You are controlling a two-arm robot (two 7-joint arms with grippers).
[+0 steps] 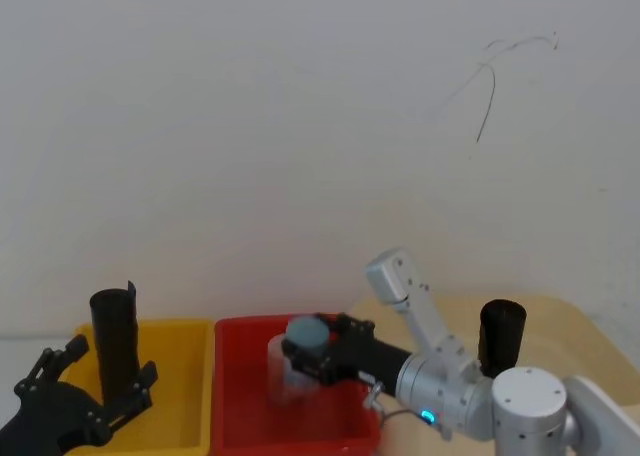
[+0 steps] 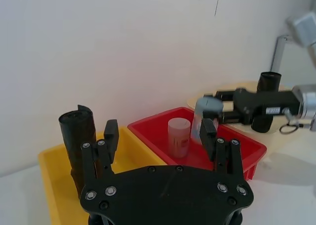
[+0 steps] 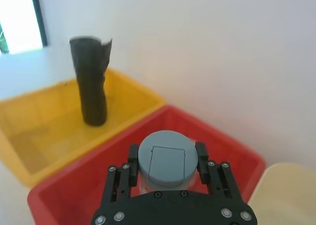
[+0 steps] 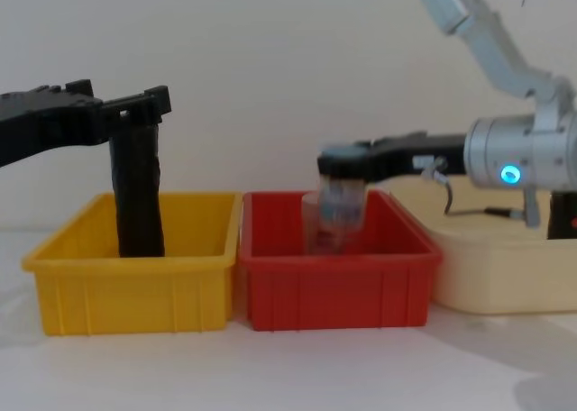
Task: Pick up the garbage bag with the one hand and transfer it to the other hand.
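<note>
Three bins sit in a row on a white table against a plain white wall: a yellow bin [image 4: 135,276] on the robot's left, a red bin [image 4: 338,276] in the middle, touching it, and a cream tray [image 4: 505,276] on the right; the garbage bag [image 4: 137,195], a tall black roll, stands upright in the yellow bin near its back wall, rising well above the rim; the left gripper [image 2: 160,136] sits close to the bag near its top, prongs spread wide apart, and whether any prong touches the roll cannot be told; in the chest view the gripper [image 4: 135,109] reaches in from the left edge, level with the bag's top; the right gripper [image 3: 167,158], on a silver wrist with a lit ring, reaches sideways over the red bin, its prongs clamped on either side of a clear jar [image 4: 338,199] with a grey-blue lid [image 3: 167,158], held above the bin floor; a second, smaller clear jar [image 2: 178,136] stands inside the red bin; another black roll [image 1: 502,336] stands upright on the cream tray, behind the right arm.
</note>
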